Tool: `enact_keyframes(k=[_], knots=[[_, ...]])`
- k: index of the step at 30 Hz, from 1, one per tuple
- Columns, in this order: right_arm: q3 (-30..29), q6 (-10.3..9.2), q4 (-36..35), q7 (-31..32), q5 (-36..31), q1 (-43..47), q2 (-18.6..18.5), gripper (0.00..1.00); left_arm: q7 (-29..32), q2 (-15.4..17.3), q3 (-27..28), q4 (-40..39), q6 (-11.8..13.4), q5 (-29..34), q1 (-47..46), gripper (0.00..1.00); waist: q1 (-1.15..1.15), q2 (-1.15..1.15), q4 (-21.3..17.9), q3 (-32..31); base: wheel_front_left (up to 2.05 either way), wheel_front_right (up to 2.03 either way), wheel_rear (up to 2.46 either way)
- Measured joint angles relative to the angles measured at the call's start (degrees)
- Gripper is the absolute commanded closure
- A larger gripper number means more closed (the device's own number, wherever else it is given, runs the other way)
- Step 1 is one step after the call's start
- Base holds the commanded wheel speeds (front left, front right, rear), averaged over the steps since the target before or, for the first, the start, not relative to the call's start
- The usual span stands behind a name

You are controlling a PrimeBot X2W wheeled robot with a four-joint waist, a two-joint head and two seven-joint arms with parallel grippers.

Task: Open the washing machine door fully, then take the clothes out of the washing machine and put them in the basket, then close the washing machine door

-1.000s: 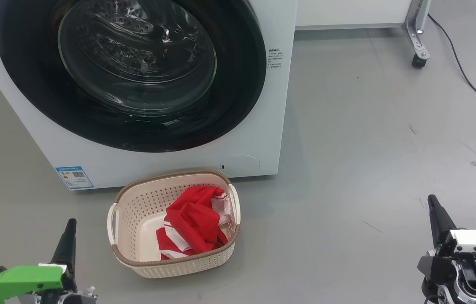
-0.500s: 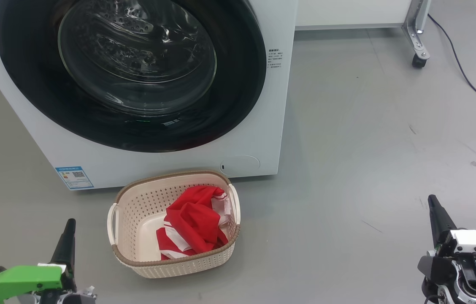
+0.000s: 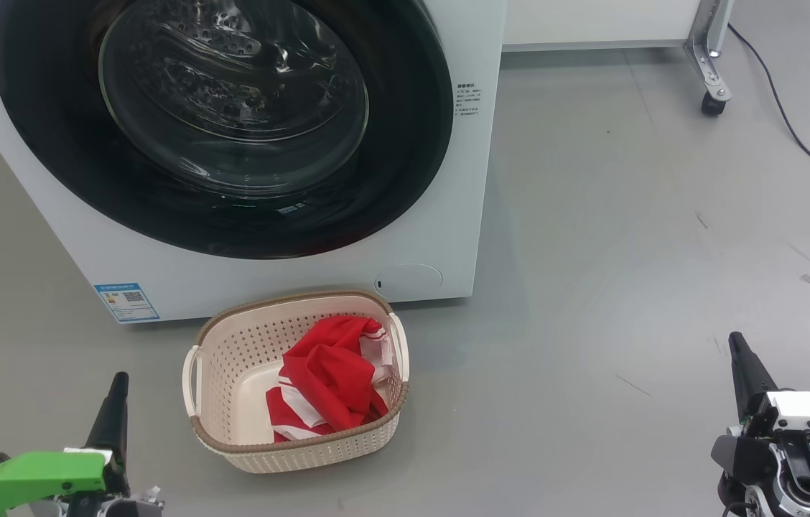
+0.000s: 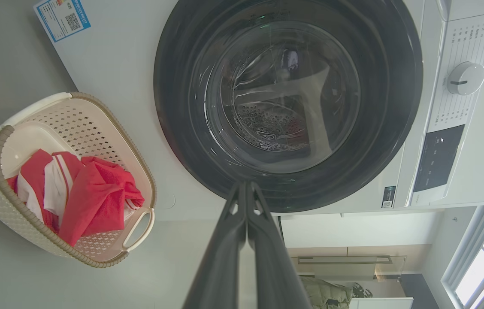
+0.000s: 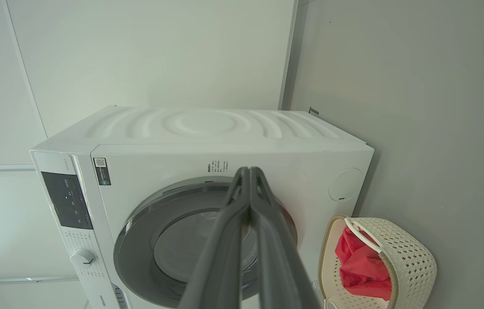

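Left gripper (image 3: 118, 384): fingers pressed together, holding nothing, touching nothing, pointing far toward the washing machine (image 3: 448, 237). Right gripper (image 3: 735, 343): likewise closed and empty, well apart at near right over the grey floor (image 3: 592, 287). The basket (image 3: 290, 297) stands on the floor between them, just near of the machine's front, upright, long axis roughly left-right with a handle at each end. The clothes (image 3: 326, 380) lie inside it, heaped toward the right half, with bare basket bottom showing at left. The washing machine door (image 3: 405, 143) sits closed, flush with the front panel, its glass bowl facing the robot.
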Motion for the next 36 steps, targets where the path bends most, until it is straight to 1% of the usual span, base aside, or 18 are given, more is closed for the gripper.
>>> enact_keyframes(k=[36], knots=[[-0.2, 0.30, 0.2, 0.4, 0.0, 0.0, 0.2, 1.00, 0.5, 0.0, 0.3, 0.2, 0.0, 0.0, -0.5, 1.00, 0.00, 0.00, 0.0, 0.0, 0.00, 0.00, 0.00]])
